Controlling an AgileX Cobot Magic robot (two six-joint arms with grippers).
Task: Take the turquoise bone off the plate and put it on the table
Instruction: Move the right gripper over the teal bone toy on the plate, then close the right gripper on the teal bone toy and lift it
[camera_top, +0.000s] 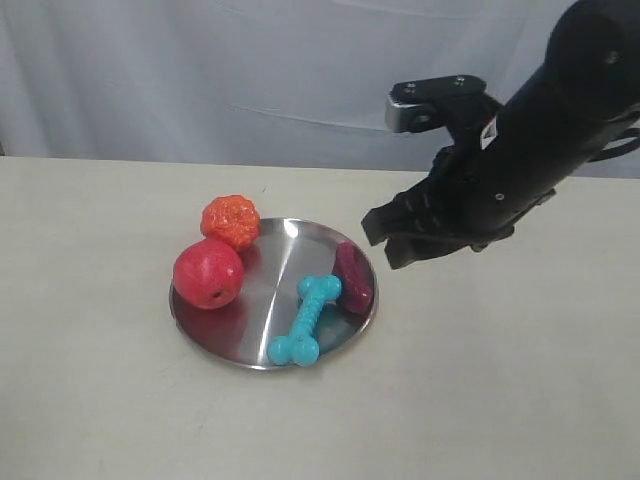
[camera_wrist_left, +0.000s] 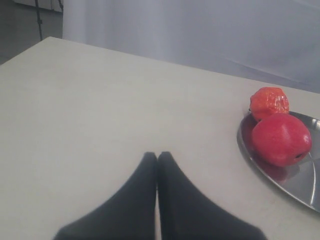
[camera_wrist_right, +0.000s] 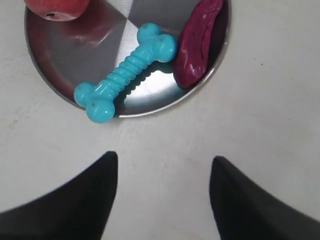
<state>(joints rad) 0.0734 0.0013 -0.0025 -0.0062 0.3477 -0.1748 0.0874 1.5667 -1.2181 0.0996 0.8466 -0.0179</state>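
The turquoise bone (camera_top: 307, 320) lies on the steel plate (camera_top: 262, 300), its near knob over the front rim; the right wrist view shows the bone (camera_wrist_right: 125, 72) slanted across the plate (camera_wrist_right: 55, 65). My right gripper (camera_top: 386, 243) hangs open above the table (camera_top: 500, 380), just right of the plate's rim and apart from the bone; in its own view the gripper (camera_wrist_right: 164, 161) has bare table between the fingers. My left gripper (camera_wrist_left: 157, 156) is shut and empty over the table (camera_wrist_left: 100, 110), left of the plate (camera_wrist_left: 280, 172). It is out of the exterior view.
A red apple (camera_top: 208, 273) sits on the plate's left side, with an orange knobbly ball (camera_top: 231, 221) at the plate's back rim. A dark magenta oblong toy (camera_top: 353, 277) lies on the plate's right side beside the bone. A white curtain (camera_top: 250, 70) backs the table.
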